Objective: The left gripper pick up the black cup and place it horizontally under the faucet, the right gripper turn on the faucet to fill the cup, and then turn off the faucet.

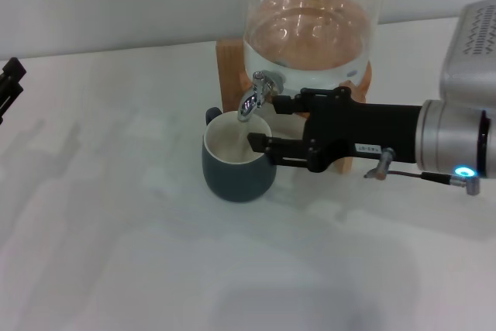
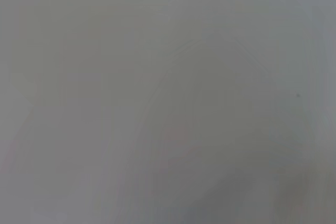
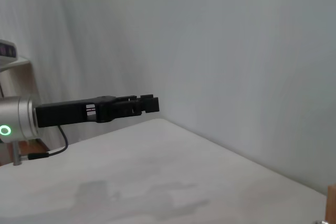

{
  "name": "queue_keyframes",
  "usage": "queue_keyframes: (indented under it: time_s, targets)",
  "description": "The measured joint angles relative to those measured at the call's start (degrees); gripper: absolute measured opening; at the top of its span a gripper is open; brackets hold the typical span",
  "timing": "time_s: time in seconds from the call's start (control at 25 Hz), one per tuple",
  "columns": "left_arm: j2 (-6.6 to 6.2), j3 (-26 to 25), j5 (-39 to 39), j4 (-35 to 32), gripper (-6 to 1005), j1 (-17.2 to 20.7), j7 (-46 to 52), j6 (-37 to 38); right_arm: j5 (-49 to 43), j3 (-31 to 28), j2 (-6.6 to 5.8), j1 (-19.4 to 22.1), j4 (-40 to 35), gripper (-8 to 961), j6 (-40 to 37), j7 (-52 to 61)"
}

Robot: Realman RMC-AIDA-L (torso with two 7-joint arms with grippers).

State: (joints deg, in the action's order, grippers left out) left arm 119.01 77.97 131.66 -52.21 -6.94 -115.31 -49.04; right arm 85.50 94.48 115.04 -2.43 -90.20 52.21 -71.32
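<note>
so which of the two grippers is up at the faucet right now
The right gripper, blocky and black on the silver arm, fingers open around the faucet above the black cup. The left gripper sits far off at the table's edge.

Soft even light, faint shadows; left wrist view wholly blurred.

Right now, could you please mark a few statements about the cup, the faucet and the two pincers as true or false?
1. The black cup stands upright under the faucet. True.
2. The left pincer is holding the cup. False: it is far off at the table's left edge, away from the cup.
3. The right pincer is beside the faucet, above the cup's rim. True.
4. The glass dispenser is empty. False: it holds water.
</note>
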Motion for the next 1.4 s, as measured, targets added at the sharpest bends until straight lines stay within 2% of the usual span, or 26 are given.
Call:
queue_keyframes:
  time_s: [0.4,0.56,0.72,0.88,1.16,1.4]
  targets:
    - [0.00,0.00,-0.10,0.18,652,-0.21,0.00,0.10,3.71,-5.76,0.02,1.41,-0.18,686,10.65,-1.84]
    - [0.00,-0.02,-0.10,0.15,652,-0.28,0.00,0.10,8.32,-9.68,0.20,3.83,0.03,687,15.62,-5.38]
    - [0.00,-0.02,-0.10,0.11,652,-0.02,0.00,0.09,11.00,-10.88,0.35,6.53,-0.98,685,16.75,-6.66]
    - [0.00,-0.01,-0.10,0.03,652,-0.17,0.00,0.08,10.87,-9.20,0.56,7.12,-1.80,681,16.49,-6.72]
    - [0.00,0.00,-0.09,0.04,661,-0.39,0.00,0.08,10.54,-3.25,0.22,3.50,-1.85,681,16.96,-6.62]
    - [0.00,0.00,-0.04,-0.50,671,-0.30,0.00,0.04,10.51,-0.88,0.30,1.39,-0.68,681,15.74,-6.71]
